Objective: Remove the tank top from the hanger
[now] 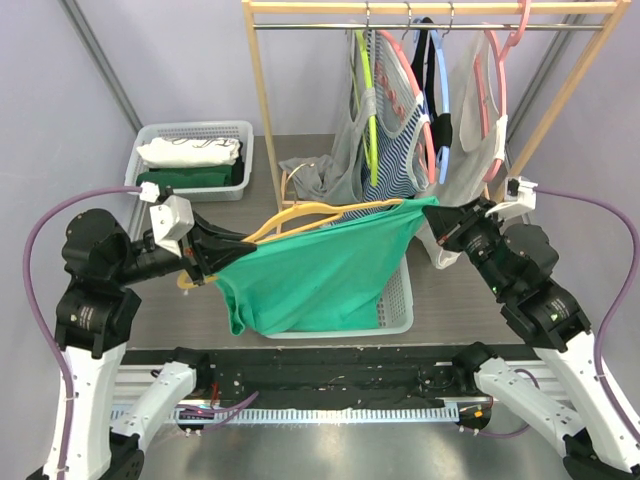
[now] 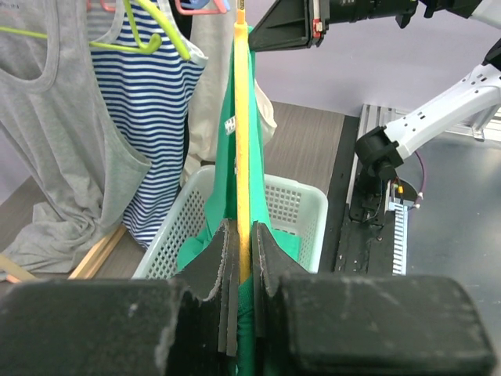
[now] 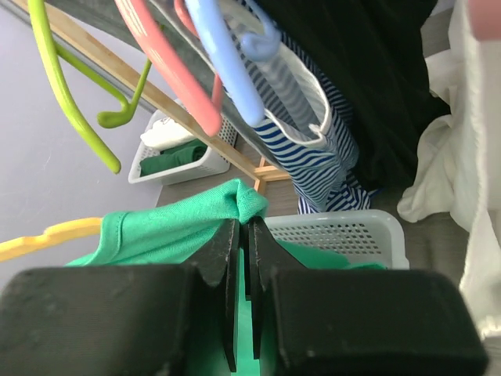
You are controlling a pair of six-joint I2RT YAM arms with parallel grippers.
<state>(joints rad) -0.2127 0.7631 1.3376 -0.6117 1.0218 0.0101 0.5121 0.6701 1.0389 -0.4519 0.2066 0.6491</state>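
Observation:
A green tank top (image 1: 320, 275) hangs stretched between my two grippers above a white basket (image 1: 397, 305). A yellow hanger (image 1: 310, 212) runs along its top edge. My left gripper (image 1: 205, 262) is shut on the yellow hanger (image 2: 243, 157) at the garment's left end; green cloth (image 2: 223, 196) drapes beside it. My right gripper (image 1: 437, 217) is shut on the tank top's right corner (image 3: 235, 204), pinching a fold of cloth. The hanger's end (image 3: 47, 235) shows at the left of the right wrist view.
A wooden clothes rack (image 1: 430, 10) at the back holds grey, striped, black and white garments on green, pink and blue hangers. A white basket with folded clothes (image 1: 192, 160) stands at the back left. A metal rail (image 1: 330, 395) runs along the near edge.

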